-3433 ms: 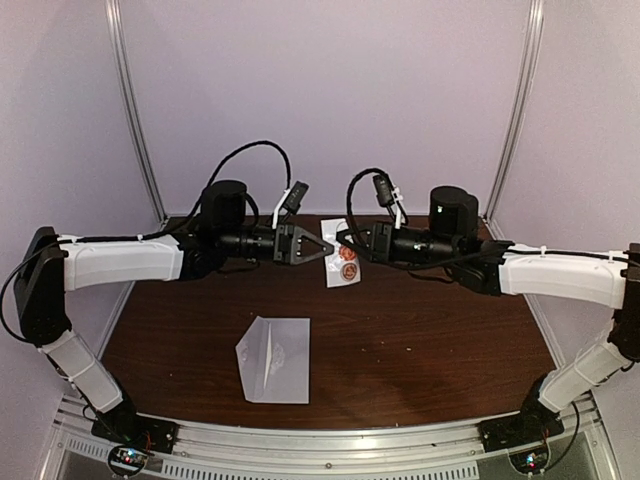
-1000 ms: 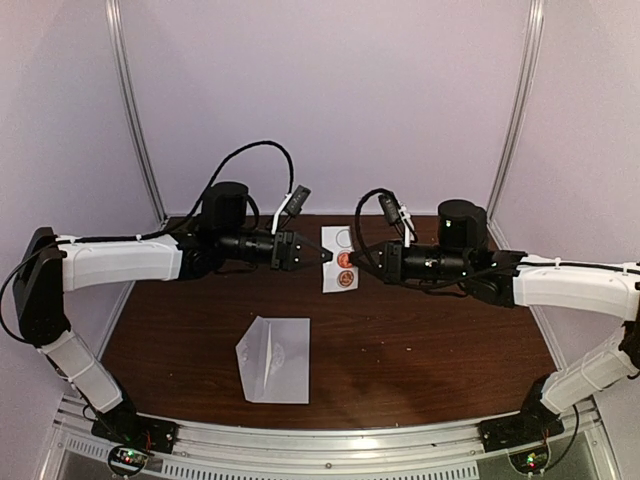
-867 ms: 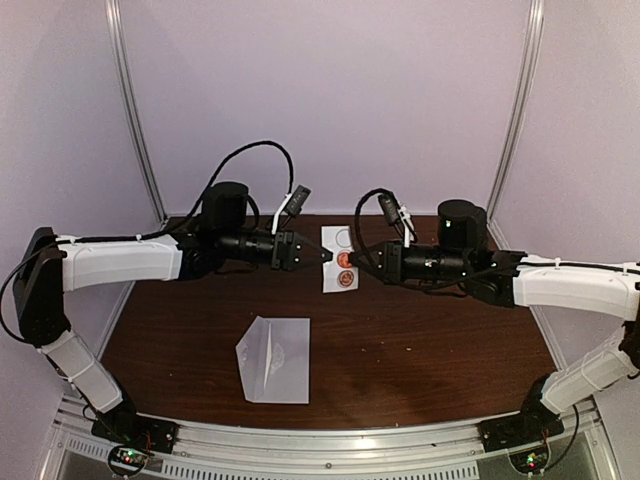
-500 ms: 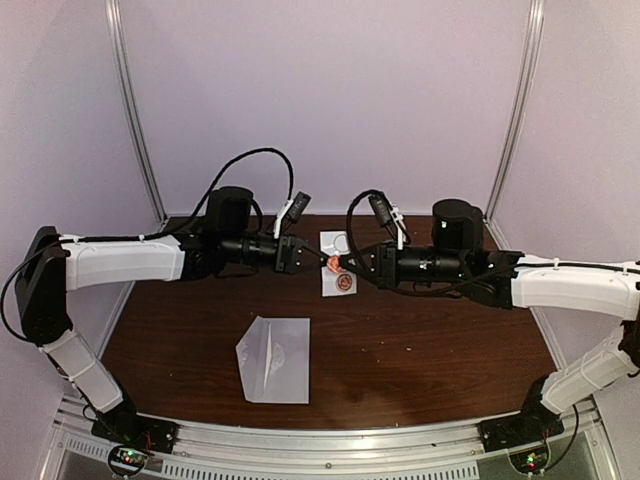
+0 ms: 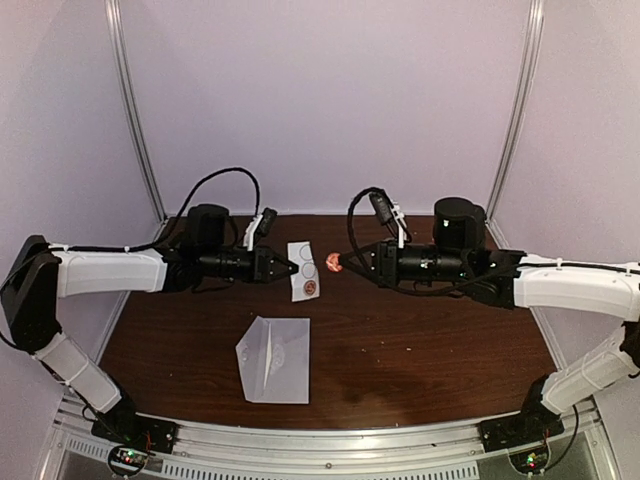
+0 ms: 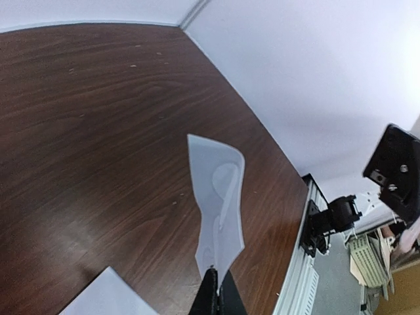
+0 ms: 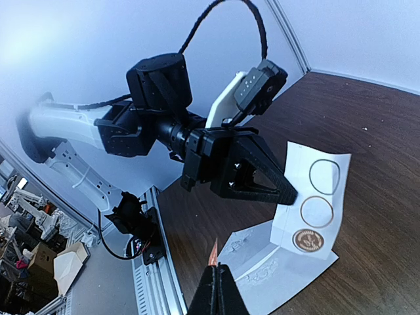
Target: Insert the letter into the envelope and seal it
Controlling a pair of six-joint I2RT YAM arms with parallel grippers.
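The pale envelope [image 5: 275,358] lies flat on the table at front centre, flap side up; it also shows in the right wrist view [image 7: 275,272] and as a corner in the left wrist view [image 6: 105,295]. No separate letter shows. My left gripper [image 5: 291,268] is shut on a small white sticker strip [image 5: 304,272] and holds it above the table; the strip hangs from its tips [image 6: 220,210]. My right gripper [image 5: 344,263] is shut on a round orange sticker [image 5: 332,263], seen edge-on [image 7: 213,252], just right of the strip [image 7: 315,200].
The brown table [image 5: 450,340] is walled by pale panels at the back and sides. A metal rail [image 5: 330,440] runs along the near edge with both arm bases. The left gripper [image 7: 289,195] faces my right wrist camera closely.
The right gripper has pulled an orange sticker off the strip and holds it. The left arm has drawn the strip to the left, away from the right gripper.
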